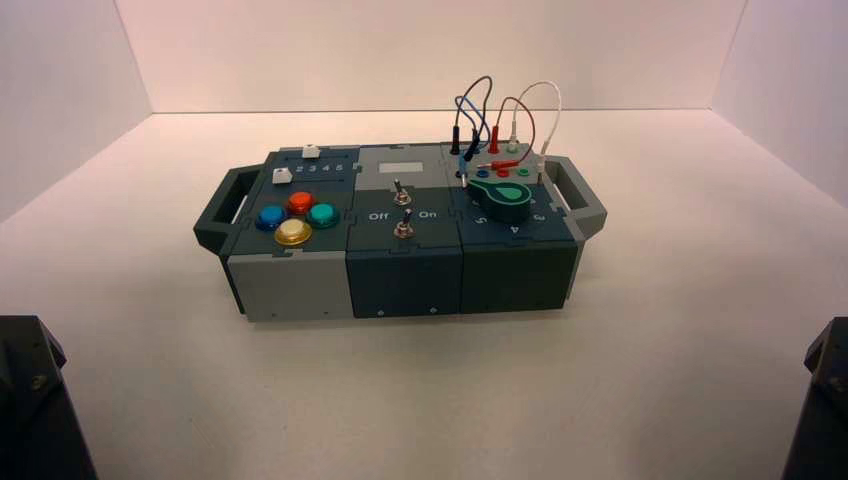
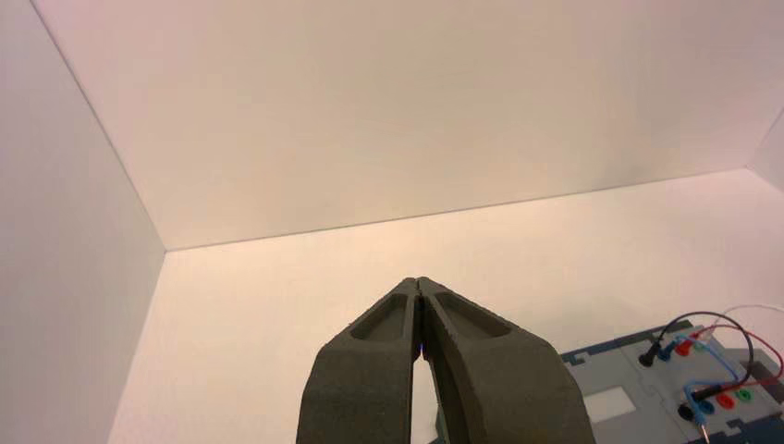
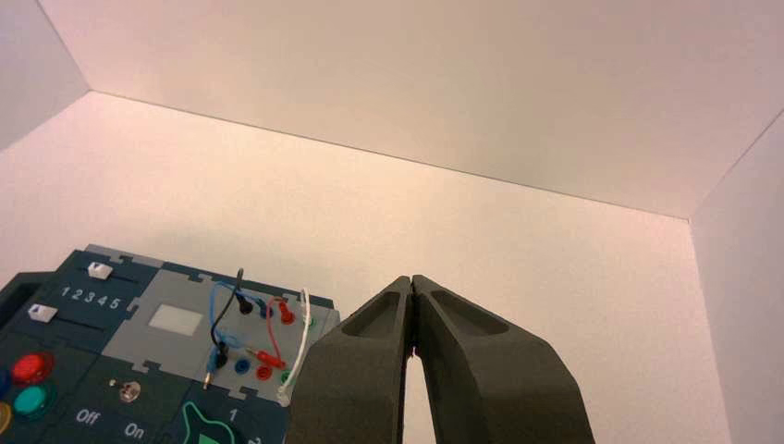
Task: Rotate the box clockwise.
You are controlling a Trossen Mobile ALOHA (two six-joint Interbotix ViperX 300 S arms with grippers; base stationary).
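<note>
Pale table (image 1: 400, 400), box (image 1: 405, 230) w/ btns, switches, dial & wires on it

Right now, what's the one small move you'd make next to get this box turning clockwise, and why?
I'd probably ease the left end effector forward toward the left end handle. Both end effectors, the right one included, are shut and off the box, and pushing that end away from the robot should start a clockwise turn.

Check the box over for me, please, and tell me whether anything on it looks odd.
One blue wire and one red wire look odd: each seems to end in a bare-tipped plug lying over the panel rather than standing in a socket.
</note>
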